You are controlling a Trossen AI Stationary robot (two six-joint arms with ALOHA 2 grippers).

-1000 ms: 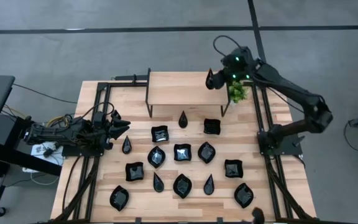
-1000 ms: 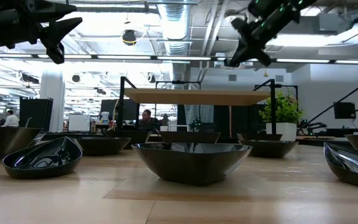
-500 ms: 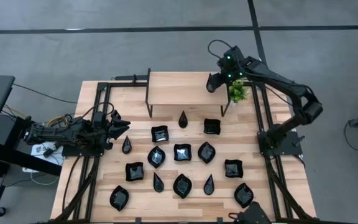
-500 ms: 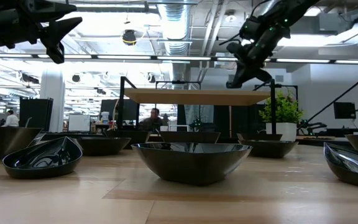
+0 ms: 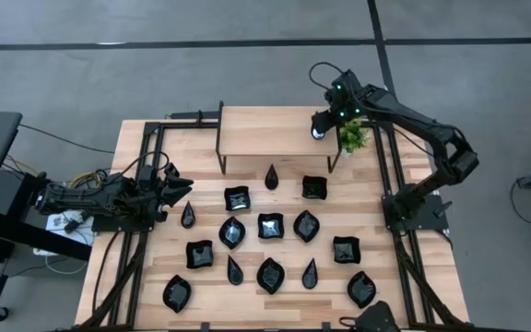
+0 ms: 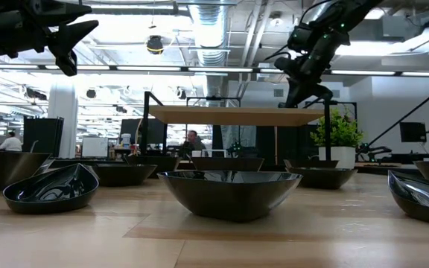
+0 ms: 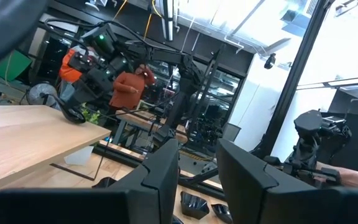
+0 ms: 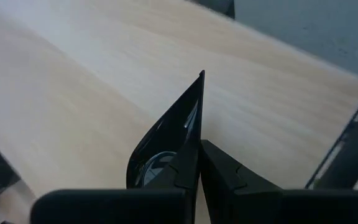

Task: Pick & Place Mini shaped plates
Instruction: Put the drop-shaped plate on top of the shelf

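Note:
Several glossy black mini plates point(image 5: 270, 226) lie on their bases on the wooden table: rounded squares, leaf ovals and teardrops. My right gripper point(image 5: 319, 129) is over the right end of the raised wooden shelf point(image 5: 265, 129) and is shut on one narrow teardrop plate point(image 8: 166, 140). In the low view this gripper point(image 6: 304, 93) points down, just above the shelf top. My left gripper point(image 5: 184, 187) waits open at the table's left side, beside a teardrop plate point(image 5: 188, 216), touching nothing. My right gripper holds the teardrop plate by its rim point(image 8: 190, 152), pinched between the two fingers point(image 8: 225, 171), which lie along the plate. The plate stands on edge in the hold, and its pointed tip point(image 8: 201, 74) sticks out past the fingertips toward the shelf top. Whether it touches the shelf does not show.
A small green plant point(image 5: 351, 136) stands right next to the right gripper, at the shelf's right end. Black frame rails point(image 5: 150, 148) run along the table's sides. The shelf top point(image 5: 247, 124) is bare wood. People point(image 6: 192, 141) show in the room beyond the table.
My right gripper, carrying the teardrop plate, has come down toward the shelf's right end and shifted slightly toward the plant, tipping to point more steeply down. The left arm and the plates on the table have kept still.

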